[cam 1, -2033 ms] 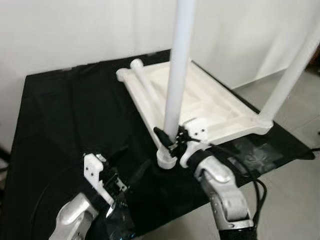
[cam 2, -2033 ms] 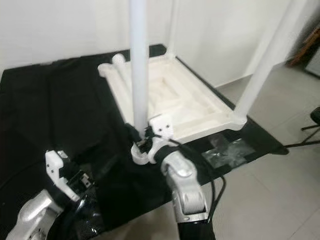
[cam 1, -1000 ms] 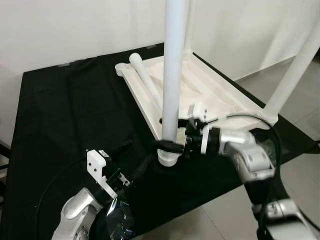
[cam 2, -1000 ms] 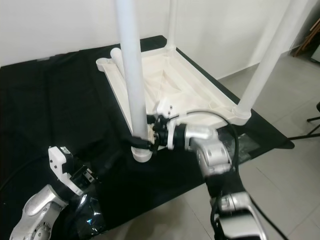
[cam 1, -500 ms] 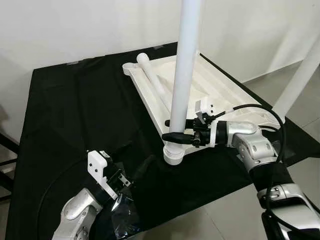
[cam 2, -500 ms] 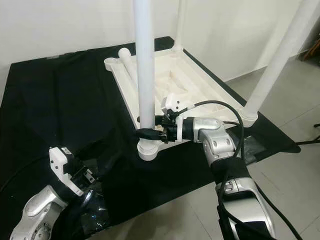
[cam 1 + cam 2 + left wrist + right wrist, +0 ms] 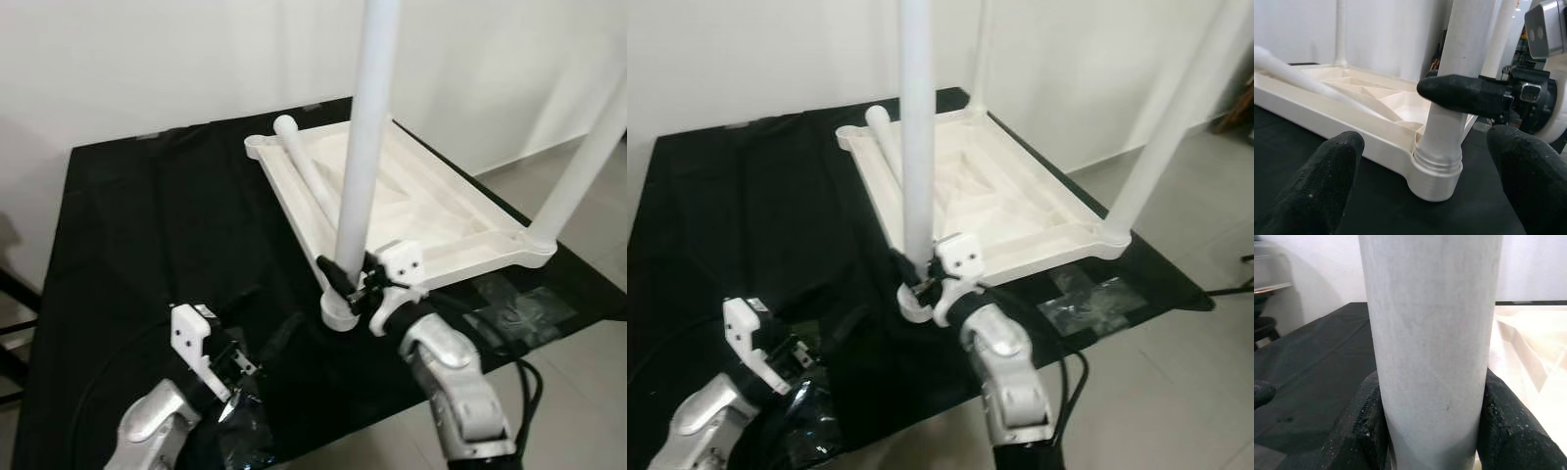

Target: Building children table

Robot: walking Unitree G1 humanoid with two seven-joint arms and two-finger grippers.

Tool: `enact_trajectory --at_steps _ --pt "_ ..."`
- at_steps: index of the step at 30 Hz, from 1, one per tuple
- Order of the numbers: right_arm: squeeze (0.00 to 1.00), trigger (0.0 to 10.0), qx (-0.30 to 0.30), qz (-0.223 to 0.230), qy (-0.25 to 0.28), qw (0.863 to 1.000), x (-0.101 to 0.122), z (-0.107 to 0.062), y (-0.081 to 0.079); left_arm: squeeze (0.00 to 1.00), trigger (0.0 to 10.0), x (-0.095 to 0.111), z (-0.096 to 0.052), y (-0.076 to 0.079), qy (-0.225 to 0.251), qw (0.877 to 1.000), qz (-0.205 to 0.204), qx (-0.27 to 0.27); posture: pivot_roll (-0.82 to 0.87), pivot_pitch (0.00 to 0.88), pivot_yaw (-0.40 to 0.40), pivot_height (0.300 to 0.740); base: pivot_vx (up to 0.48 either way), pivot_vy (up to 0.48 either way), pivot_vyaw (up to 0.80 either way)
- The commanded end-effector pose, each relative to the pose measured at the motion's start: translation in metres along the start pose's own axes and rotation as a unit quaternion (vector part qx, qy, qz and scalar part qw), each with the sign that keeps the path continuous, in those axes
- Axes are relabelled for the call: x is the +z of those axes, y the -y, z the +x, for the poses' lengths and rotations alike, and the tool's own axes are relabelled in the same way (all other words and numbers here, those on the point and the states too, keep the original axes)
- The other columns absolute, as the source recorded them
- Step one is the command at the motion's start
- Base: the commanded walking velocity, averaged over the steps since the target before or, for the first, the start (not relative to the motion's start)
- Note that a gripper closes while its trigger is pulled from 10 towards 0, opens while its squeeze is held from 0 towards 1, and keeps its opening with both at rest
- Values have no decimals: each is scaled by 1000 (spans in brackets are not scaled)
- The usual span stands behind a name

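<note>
On black cloth (image 7: 147, 225) by white wall (image 7: 147, 59), upturned white table (image 7: 431, 211).

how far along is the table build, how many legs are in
Three legs stand upright in the upturned tabletop: far corner, right corner, and the near leg, which the right gripper clamps just above its socket. Left: the loose leg lying on the tabletop. The left gripper is open nearby.

Upright leg (image 7: 364, 147) top cut off by frame; far-right leg (image 7: 584, 171) too; both wrist views' foreground fairly sharp.
</note>
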State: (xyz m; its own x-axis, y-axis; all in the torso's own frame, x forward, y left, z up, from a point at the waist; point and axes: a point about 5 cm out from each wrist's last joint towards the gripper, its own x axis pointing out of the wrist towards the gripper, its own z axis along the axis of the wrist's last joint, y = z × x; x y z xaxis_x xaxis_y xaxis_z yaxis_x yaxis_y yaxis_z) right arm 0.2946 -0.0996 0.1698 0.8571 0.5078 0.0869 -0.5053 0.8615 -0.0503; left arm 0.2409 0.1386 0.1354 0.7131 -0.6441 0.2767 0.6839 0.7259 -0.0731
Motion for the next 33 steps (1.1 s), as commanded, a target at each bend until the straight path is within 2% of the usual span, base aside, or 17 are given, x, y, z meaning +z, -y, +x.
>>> enact_trajectory --at_steps 1,4,5,8,9,12,13,14,15,17,18,19,20,21,23,25,33 --pt "0 0 -23 29 -85 996 -36 -5 12 0 10000 -2 -2 0 -11 1000 -6 -10 -65 151 9 740 0 0 0" --pt "0 0 -11 35 -82 996 -37 -3 10 0 10000 -2 -3 -1 -11 1000 -4 -8 -62 151 11 740 0 0 0" --pt "0 10000 6 39 -80 996 -35 -1 6 0 10000 -2 -4 -1 -9 1000 -3 -1 -61 153 13 740 0 0 0" --pt "0 10000 41 44 -63 996 -27 0 0 0 10000 -2 -5 -2 -6 1000 -2 8 -61 153 13 740 0 0 0" --pt "1000 10000 47 47 -56 996 -23 0 -3 0 10000 -1 -5 -2 -6 1000 -2 10 -61 153 13 740 0 0 0" --pt "1000 10000 102 47 -20 993 2 4 4 0 10000 -2 -4 -2 -5 1000 -4 8 -57 150 11 740 0 0 0" --pt "1000 10000 102 47 -20 993 2 4 4 0 10000 -2 -4 -2 -5 1000 -4 8 -57 150 11 740 0 0 0" --pt "1000 10000 137 33 -5 990 15 8 11 0 10000 -2 -3 -2 -6 1000 -5 7 -56 149 12 740 0 0 0" --pt "1000 10000 137 33 -5 990 15 8 11 0 10000 -2 -3 -2 -6 1000 -5 7 -56 149 12 740 0 0 0" --pt "0 10000 218 -7 13 976 37 10 24 0 10000 -3 -2 -3 -5 1000 -6 6 -55 147 10 740 0 0 0" --pt "0 10000 252 -26 15 967 45 10 29 0 10000 -3 -1 -3 -5 1000 -6 7 -55 147 10 740 0 0 0" --pt "0 10000 252 -26 15 967 45 10 29 0 10000 -3 -1 -3 -5 1000 -6 7 -55 147 10 740 0 0 0" --pt "0 10000 288 -42 6 957 47 10 34 0 10000 -3 0 -3 -4 1000 -6 7 -52 145 7 740 0 0 0" --pt "0 10000 288 -42 6 957 47 10 34 0 10000 -3 0 -3 -4 1000 -6 7 -52 145 7 740 0 0 0" --pt "0 10000 348 -64 -26 935 45 11 43 0 10000 -2 2 -3 -3 1000 -5 9 -41 143 4 740 0 0 0" --pt "0 10000 378 -65 -47 922 43 14 48 0 10000 -2 3 -3 -2 1000 -4 9 -32 141 10 740 0 0 0" --pt "0 10000 400 -50 -69 912 40 28 57 0 10000 -2 3 -2 -5 1000 -3 8 -6 139 11 740 0 0 0"
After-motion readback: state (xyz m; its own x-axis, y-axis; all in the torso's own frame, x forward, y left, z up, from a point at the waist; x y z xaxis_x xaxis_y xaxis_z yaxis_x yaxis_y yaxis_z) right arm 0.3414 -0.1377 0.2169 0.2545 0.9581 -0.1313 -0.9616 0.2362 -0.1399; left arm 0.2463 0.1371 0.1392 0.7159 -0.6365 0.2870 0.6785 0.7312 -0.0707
